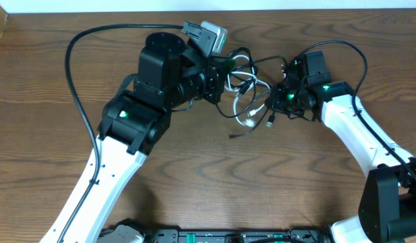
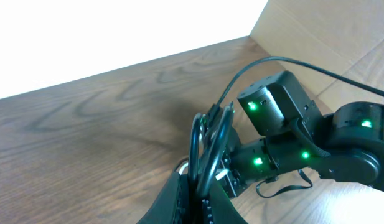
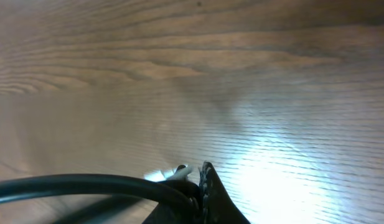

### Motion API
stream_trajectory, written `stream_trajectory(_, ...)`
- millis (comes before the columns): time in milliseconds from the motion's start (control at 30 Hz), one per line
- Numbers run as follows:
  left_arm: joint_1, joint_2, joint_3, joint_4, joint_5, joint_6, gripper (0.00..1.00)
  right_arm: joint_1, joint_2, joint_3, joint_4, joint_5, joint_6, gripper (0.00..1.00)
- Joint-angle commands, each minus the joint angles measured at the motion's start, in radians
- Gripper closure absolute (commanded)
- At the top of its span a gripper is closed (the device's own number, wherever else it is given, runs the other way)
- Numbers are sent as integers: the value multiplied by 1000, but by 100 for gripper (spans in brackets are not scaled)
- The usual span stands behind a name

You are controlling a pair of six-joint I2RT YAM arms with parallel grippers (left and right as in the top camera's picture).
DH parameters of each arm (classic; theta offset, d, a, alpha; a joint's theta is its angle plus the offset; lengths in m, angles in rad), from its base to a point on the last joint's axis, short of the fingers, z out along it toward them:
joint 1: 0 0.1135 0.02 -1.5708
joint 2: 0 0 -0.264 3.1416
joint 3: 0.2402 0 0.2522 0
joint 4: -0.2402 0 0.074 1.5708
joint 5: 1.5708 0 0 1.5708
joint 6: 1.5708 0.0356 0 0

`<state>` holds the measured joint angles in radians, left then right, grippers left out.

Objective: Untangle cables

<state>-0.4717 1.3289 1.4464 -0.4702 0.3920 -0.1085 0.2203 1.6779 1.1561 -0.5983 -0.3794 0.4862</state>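
Note:
The black cable and the white cable lie tangled in loops between my two grippers at the table's far middle. My left gripper is shut on black cable loops, with a bit of white cable just behind the fingers. My right gripper faces it from the right and is shut on the tangle. In the right wrist view the black cable runs into the jaws beside a white end. A black plug end rests on the wood.
The left arm's thick black wire arcs over the table's left side. A cardboard box stands at the far edge. The right arm's body sits close in front of the left gripper. The wooden table lies bare toward the front.

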Motion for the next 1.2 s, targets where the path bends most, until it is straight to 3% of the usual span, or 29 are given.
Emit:
stream_trajectory(0, 7, -59, 9, 20, -45, -10, 93, -50, 10, -5, -36, 127, -40, 99)
stream_trajectory(667, 18, -134, 9, 124, -45, -120, 93, -282, 10, -5, -98, 158, -130, 99)
stream_trajectory(867, 18, -134, 9, 137, -45, -137, 92, -343, 10, -4, -60, -36, -259, 96)
stream_trajectory(1000, 18, -136, 9, 184, -44, -200, 93, -376, 10, 0, -45, -217, -393, 89)
stream_trajectory(1167, 18, -138, 9, 252, -36, -280, 93, -411, 10, 2, -74, -144, -356, 87)
